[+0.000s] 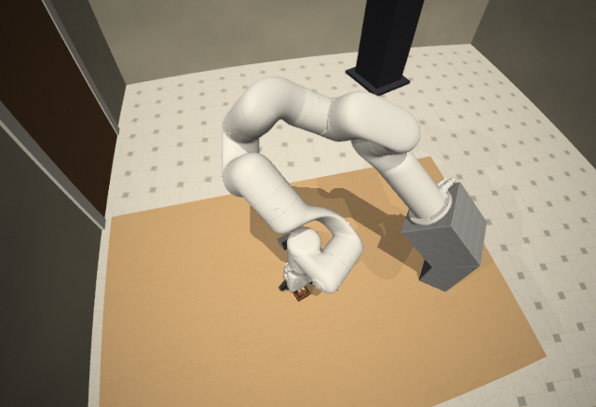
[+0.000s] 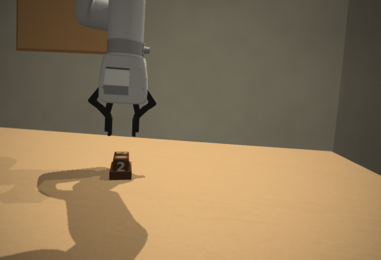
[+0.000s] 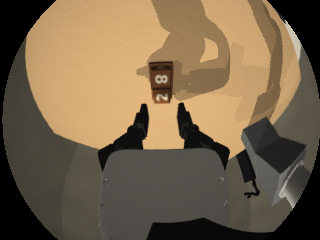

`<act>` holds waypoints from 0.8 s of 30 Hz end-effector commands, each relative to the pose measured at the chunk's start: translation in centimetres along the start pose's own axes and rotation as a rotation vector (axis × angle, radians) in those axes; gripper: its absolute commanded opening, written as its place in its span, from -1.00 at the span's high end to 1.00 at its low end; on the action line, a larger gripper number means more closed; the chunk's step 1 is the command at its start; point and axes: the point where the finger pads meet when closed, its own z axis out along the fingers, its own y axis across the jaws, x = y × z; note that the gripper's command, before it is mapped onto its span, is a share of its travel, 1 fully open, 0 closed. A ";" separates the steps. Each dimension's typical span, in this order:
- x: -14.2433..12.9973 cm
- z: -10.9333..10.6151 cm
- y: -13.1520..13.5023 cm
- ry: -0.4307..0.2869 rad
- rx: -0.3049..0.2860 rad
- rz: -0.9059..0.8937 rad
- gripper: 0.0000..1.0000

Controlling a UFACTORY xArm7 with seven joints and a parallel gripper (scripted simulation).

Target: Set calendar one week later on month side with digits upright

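While my gripper (image 2: pixel 121 134) hangs above the table (image 2: pixel 246 196), I see its black fingers (image 2: pixel 108 125) parted about halfway with nothing between them — released, pointing straight down. Below it, the small dark tray (image 2: pixel 120 174) sits flat on the wood, holding two cubes (image 3: pixel 162 87) in a row. From the wrist camera their top faces read 2 and 8 — the near cube (image 2: pixel 121 165) shows a 2 in the exterior view.
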 end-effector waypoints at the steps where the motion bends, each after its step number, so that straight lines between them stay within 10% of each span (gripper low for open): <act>1: -0.1 0.7 -0.1 -0.001 0.003 0.000 0.01; 24: -0.1 3.0 -0.1 -0.001 0.003 0.000 0.01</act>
